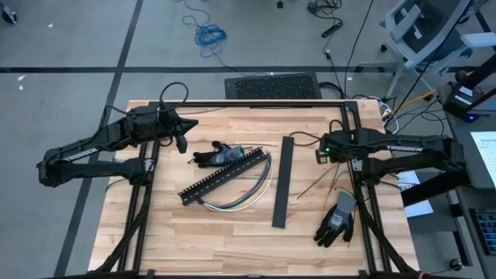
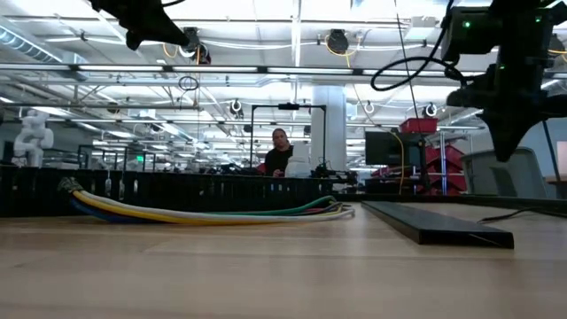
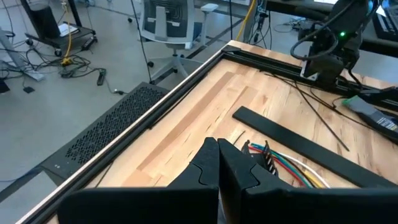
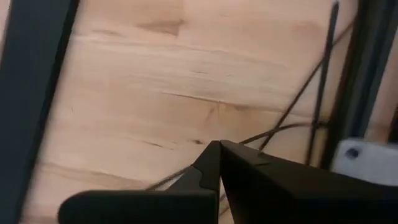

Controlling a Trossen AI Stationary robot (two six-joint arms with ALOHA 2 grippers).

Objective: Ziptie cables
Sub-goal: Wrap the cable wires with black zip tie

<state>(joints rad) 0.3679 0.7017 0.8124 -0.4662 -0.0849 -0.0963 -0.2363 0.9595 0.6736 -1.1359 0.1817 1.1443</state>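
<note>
From above, nothing looks started yet. The loose bundle of thin white, yellow, green and red cables (image 1: 246,188) lies curved on the pale wooden table (image 1: 232,240), right alongside the black slotted plastic duct (image 1: 223,178), with no tie around it that I can make out. The left tool (image 1: 181,139) hangs off to the bundle's far left side, well apart from it, fingers pressed together on nothing. The right tool (image 1: 322,149) sits by the black frame on the other side, also closed and empty, with the long flat black strip (image 1: 282,182) lying between it and the cables. A couple of thin dark zipties (image 1: 325,183) lie just below and beside the right tool, untouched as far as I can tell. Two black-and-grey work gloves: one (image 1: 215,155) at the duct's end, another (image 1: 338,219) near the right frame.

Low view: cables (image 2: 213,213) flat on the table in front of the duct, both arms up high, clear of everything.

Left wrist view: closed fingers (image 3: 214,165), wire ends (image 3: 283,168) just ahead and to one side.

Right wrist view: closed fingers (image 4: 217,158) over bare wood, a thin dark ziptie (image 4: 292,106) near the tips but not pinched.

So I'd say basically all of it is left: grab a tie, loop it, cinch it.
</note>
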